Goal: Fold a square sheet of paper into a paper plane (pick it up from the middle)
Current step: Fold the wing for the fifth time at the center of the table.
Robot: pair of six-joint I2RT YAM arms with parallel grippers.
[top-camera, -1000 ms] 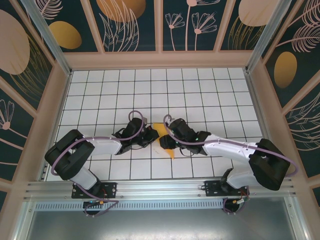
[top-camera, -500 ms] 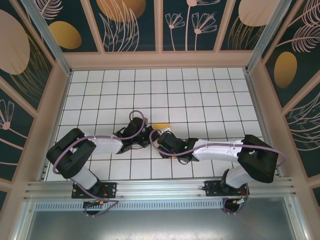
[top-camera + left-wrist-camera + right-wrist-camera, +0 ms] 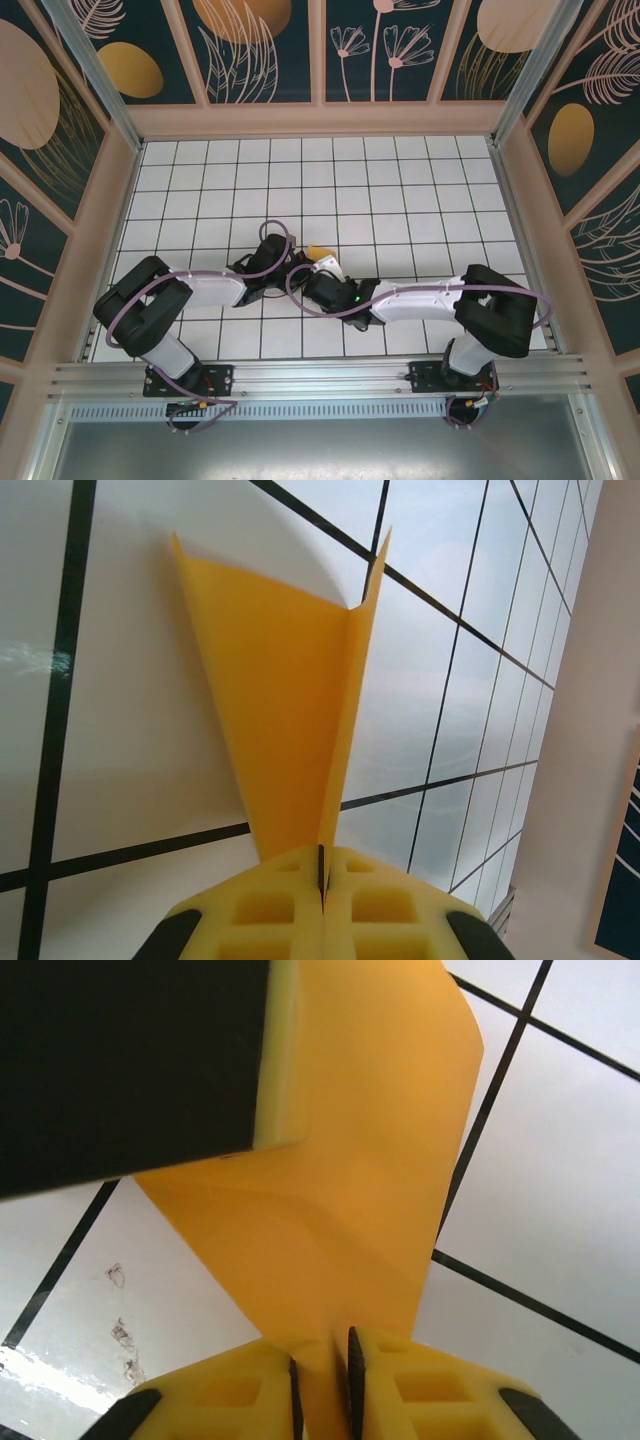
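Note:
The square sheet of paper [image 3: 290, 700] is orange-yellow and folded into a narrow wedge with one flap standing up. My left gripper [image 3: 322, 865] is shut on its narrow end, pads pressed together. In the right wrist view the paper [image 3: 350, 1210] runs down between the pads of my right gripper [image 3: 320, 1360], which is closing on a creased fold. The left gripper's finger [image 3: 130, 1060] shows dark at the top left, against the paper. From above, both grippers [image 3: 297, 270] [image 3: 318, 272] meet mid-table. A small tip of paper [image 3: 320, 253] pokes out.
The white gridded table [image 3: 400, 190] is walled by tan rails with dark painted panels [image 3: 250, 50]. The left arm [image 3: 200, 290] and right arm [image 3: 430, 298] lie low across the near rows. A few smudges mark the tile [image 3: 120, 1335] beside the right gripper.
The right arm has swung left until its gripper meets the left one, and its jaws are closing on the paper. The paper, earlier spread below the grippers, is now mostly covered.

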